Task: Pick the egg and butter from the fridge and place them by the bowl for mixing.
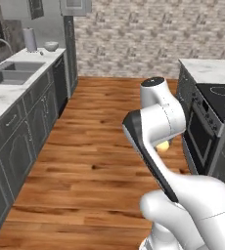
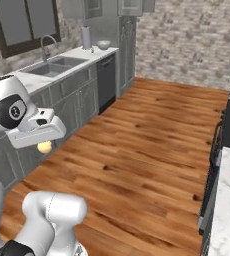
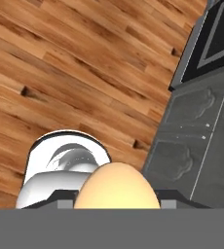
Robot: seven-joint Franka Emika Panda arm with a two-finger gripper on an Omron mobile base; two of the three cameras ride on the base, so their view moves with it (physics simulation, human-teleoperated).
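The yellow-orange egg (image 3: 116,187) is held between my fingers and looms large at the bottom of the hand view. It peeks out under the hand as a small yellow ball (image 1: 164,145) in the left base view and again (image 2: 45,147) in the right base view. My gripper (image 2: 43,144) is shut on it, high above the wooden floor. A white bowl (image 1: 51,46) stands at the far end of the left counter (image 2: 103,44). The butter and the fridge are out of view.
A grey counter with a sink (image 1: 14,72) and faucet runs along the left, with a paper towel roll (image 1: 30,40) by the bowl. A black stove and oven (image 1: 205,114) sit in the marble-topped cabinets on the right. Wooden floor (image 1: 100,136) lies open between them.
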